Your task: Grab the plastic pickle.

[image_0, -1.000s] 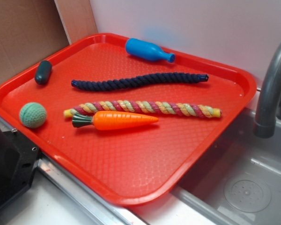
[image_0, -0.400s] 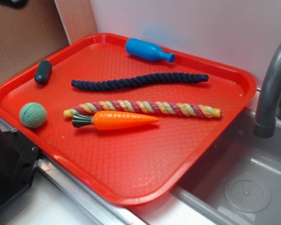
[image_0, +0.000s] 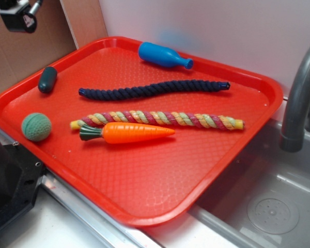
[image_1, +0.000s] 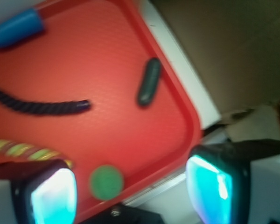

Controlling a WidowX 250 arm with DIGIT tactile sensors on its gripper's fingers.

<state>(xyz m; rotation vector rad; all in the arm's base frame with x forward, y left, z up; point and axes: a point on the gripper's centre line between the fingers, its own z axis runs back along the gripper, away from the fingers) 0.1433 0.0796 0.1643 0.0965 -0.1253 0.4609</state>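
The plastic pickle (image_0: 47, 79) is a small dark green capsule lying near the far left rim of the red tray (image_0: 144, 186). My gripper (image_0: 20, 19) hangs high above the top left corner, up and left of the pickle, and only part of it shows. In the wrist view the pickle (image_1: 149, 81) lies well ahead of my gripper (image_1: 133, 191). The two fingers stand wide apart with nothing between them. The view is blurred.
On the tray lie a light green ball (image_0: 36, 127), an orange carrot (image_0: 134, 133), a striped rope (image_0: 160, 119), a dark blue rope (image_0: 150, 89) and a blue bottle toy (image_0: 163, 55). A sink (image_0: 268, 206) with a grey faucet (image_0: 299, 93) is at the right, and brown cardboard (image_0: 20, 57) at the left.
My gripper has come down into the top left corner of the exterior view. One second ago it was out of view. Nothing on the tray has moved.
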